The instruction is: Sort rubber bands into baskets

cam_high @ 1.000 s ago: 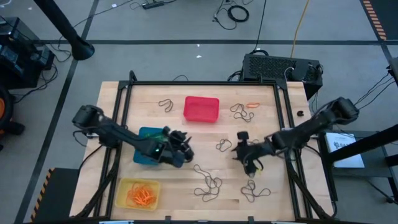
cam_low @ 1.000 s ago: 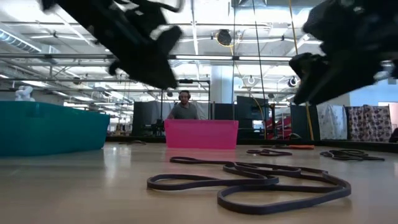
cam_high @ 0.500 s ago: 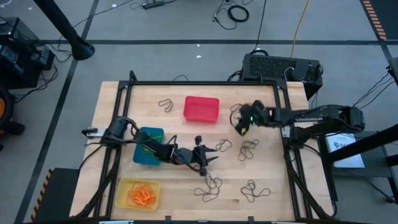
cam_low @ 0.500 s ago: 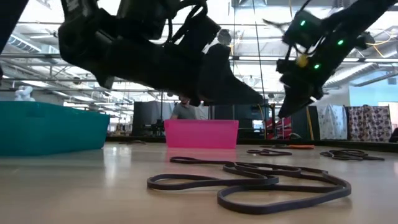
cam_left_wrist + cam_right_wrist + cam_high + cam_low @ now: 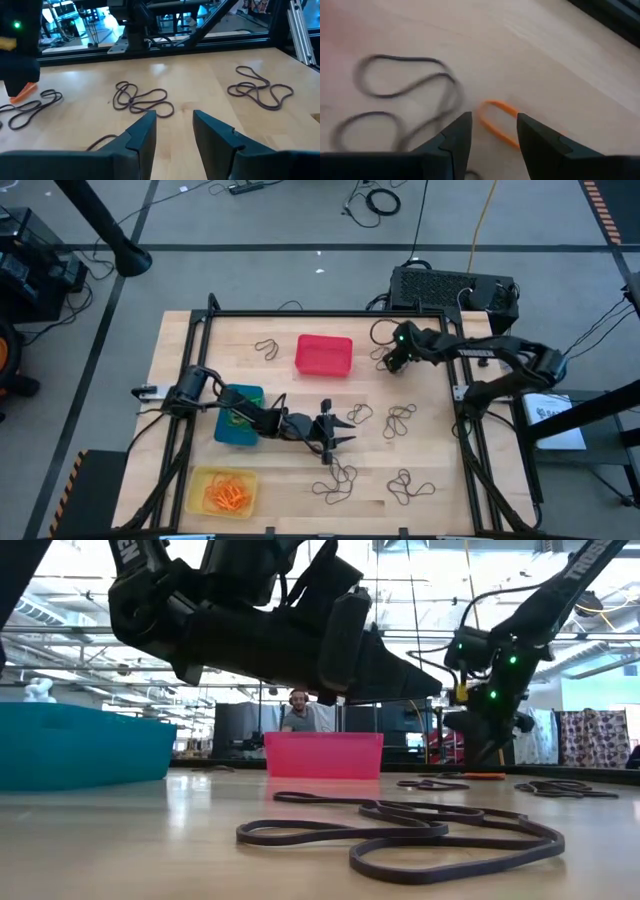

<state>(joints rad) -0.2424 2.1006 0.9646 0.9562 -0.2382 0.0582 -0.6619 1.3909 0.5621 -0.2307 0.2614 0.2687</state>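
The red basket [image 5: 323, 353] stands at the table's far middle, the blue basket [image 5: 238, 415] at the left, and the yellow basket [image 5: 222, 490] at the near left, holding orange rubber bands [image 5: 230, 495]. Dark rubber bands lie flat in loose clumps [image 5: 400, 418] [image 5: 335, 480] [image 5: 142, 100]. An orange rubber band [image 5: 497, 122] lies flat right of the red basket. My right gripper [image 5: 492, 137] hovers open just above it [image 5: 392, 363]. My left gripper [image 5: 345, 438] stands open and almost level at the table's middle, low over the wood [image 5: 175, 130], holding nothing.
More dark bands lie at the far left [image 5: 265, 348], at the near right [image 5: 408, 485] and beside the right gripper [image 5: 405, 100]. A black frame rail [image 5: 330, 313] borders the table's far side. A person [image 5: 298, 715] sits in the room beyond the table.
My left gripper has left the blue basket, gone toward the table's middle, sunk and tipped to almost level, then kept still. My right gripper has swung from the middle right toward the far edge, down to the orange band beside the red basket. Both stay open.
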